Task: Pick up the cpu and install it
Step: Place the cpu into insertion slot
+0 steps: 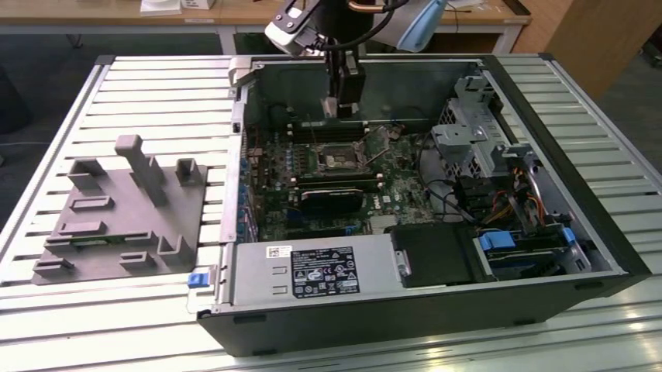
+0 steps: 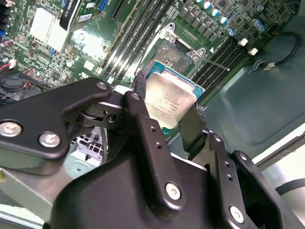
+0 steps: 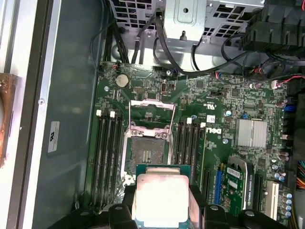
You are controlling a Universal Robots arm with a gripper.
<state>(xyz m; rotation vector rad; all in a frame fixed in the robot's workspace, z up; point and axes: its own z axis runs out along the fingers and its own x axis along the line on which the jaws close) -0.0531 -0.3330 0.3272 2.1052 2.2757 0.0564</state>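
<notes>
At upper centre of the exterior view, the gripper [image 1: 345, 108] hangs over the open socket [image 1: 339, 160], its fingers [image 2: 145, 129] pinching the cpu [image 2: 169, 102] by its edges. Seating it well likely means keeping it level, squared to the socket, and lowering it gently.

Bright room light, glare on the cpu [image 3: 159, 198], dim case [image 1: 435, 310] interior

The dark square motherboard socket [image 3: 147, 151] lay open, with free room above it. Long black memory sticks [image 3: 107, 157] flanked it closely; black cables [image 3: 161, 38] hung beside the grey metal cage [image 3: 190, 16].
</notes>
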